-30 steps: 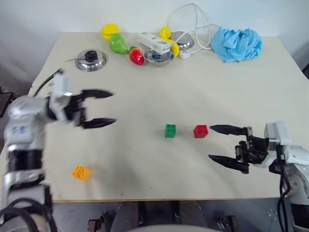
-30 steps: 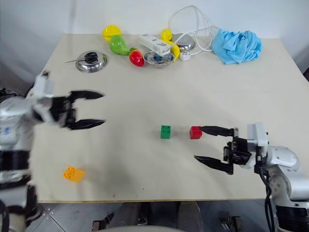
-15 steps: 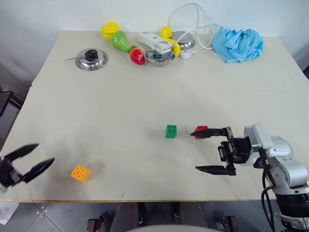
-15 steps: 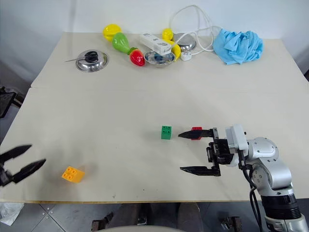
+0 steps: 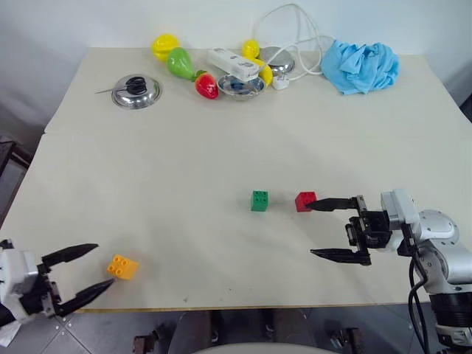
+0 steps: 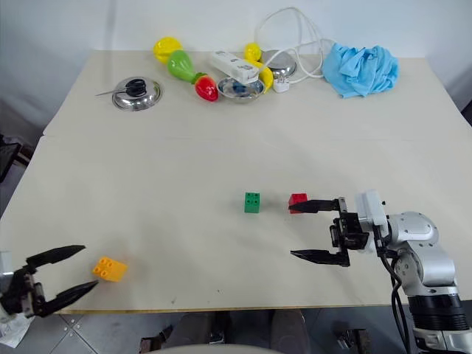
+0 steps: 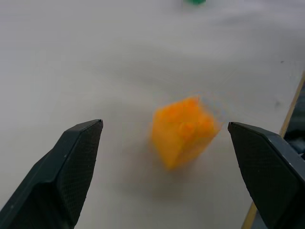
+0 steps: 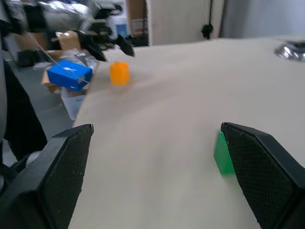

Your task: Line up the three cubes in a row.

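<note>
The green cube (image 5: 259, 200) and the red cube (image 5: 305, 200) sit side by side near the table's middle, a small gap between them. The orange-yellow cube (image 5: 122, 266) lies alone by the front left edge. My left gripper (image 5: 105, 265) is low at that corner, open, its fingers pointing at the orange-yellow cube (image 7: 183, 131), which lies just ahead of the tips, apart from them. My right gripper (image 5: 310, 229) is open and points left; its far fingertip reaches the red cube's right side, and I cannot tell whether they touch. The green cube (image 8: 223, 153) lies beyond it.
Along the back edge are a steel lid (image 5: 135, 91), toy fruits with a pear (image 5: 178, 63) and a strawberry (image 5: 207, 86), a power strip (image 5: 234, 63), a steel bowl (image 5: 240, 86), white cable and a blue cloth (image 5: 361, 65). A blue box (image 8: 69, 75) sits off the table's left end.
My left arm swung down and back from over the table's left half to the front left corner, ending beside the orange-yellow cube. The right gripper stayed open by the red cube.
</note>
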Tool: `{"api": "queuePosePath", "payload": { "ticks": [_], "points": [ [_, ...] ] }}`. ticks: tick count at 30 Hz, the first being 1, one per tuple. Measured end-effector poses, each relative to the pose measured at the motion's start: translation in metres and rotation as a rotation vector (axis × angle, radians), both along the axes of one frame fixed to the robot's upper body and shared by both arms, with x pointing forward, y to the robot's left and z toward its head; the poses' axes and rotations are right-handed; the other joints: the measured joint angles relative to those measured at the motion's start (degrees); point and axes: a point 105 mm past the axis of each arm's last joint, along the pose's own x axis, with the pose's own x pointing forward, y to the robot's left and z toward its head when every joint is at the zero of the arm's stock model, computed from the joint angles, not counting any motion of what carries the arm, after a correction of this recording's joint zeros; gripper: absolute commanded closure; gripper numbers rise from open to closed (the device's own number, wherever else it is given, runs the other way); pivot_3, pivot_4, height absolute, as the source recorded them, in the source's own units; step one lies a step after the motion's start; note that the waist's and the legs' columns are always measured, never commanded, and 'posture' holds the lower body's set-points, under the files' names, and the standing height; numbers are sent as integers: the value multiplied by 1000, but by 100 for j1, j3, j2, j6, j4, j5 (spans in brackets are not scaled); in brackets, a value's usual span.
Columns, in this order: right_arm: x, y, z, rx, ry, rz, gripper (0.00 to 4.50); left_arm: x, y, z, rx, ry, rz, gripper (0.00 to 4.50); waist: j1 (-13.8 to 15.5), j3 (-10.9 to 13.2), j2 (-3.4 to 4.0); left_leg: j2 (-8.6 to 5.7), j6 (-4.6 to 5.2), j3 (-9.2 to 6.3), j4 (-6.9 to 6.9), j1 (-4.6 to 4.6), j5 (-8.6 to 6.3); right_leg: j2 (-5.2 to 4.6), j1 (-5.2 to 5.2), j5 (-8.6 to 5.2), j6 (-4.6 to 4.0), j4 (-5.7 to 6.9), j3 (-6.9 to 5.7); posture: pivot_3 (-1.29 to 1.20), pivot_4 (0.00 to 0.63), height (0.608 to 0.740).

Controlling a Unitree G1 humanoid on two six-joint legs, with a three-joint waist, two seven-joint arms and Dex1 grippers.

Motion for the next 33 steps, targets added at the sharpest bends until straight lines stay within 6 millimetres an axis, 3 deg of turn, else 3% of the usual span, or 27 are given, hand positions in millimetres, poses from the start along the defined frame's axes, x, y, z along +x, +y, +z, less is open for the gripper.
{"api": "queuePosePath", "payload": {
  "ticks": [5,9,12,15,21,23,27,33],
  "points": [
    [-1,-5,-6,-7,3,-23,0,-2,-17,-4,-74,-21,104,14,-10,-1,2,8,2,-3,6,3,-2,10,7,0,0,-5,0,0,150,740],
    [-4,-5,-12,3,19,-26,0,1,-29,-22,-95,10,181,14,38,-1,5,8,2,-3,12,8,-2,9,11,0,0,-12,3,0,150,740],
    [-4,-5,-12,3,19,-25,0,6,-26,-29,-45,5,239,14,79,-1,5,8,0,-2,12,8,-3,5,3,-1,-3,-16,10,0,150,740],
    [-6,-6,-14,4,27,-27,0,8,-24,-32,-21,1,263,635,86,-1,5,8,-2,-2,11,6,-4,-31,-1,-3,-6,-16,16,0,150,740],
    [-10,-14,-15,12,35,-62,0,9,-20,-39,-8,24,243,2523,91,-1,6,4,-1,-2,11,3,-4,-38,-3,-4,-8,-14,1,0,150,740],
    [-12,-16,-16,10,39,-75,0,21,-21,-32,-15,18,179,3017,148,-1,8,3,-1,-8,11,2,-4,-39,-4,-4,-8,-10,-9,0,150,740],
    [-16,-22,-15,7,30,-122,0,54,-34,-4,-23,-2,-36,3008,201,-3,14,-3,0,-6,13,4,0,-35,-5,-4,-8,7,-8,0,150,740],
    [-23,-37,-8,13,4,-243,0,114,-79,39,76,-118,-425,3008,251,-12,33,-15,8,3,17,4,7,15,1,-1,-2,36,-9,0,150,740]
  ]
}}
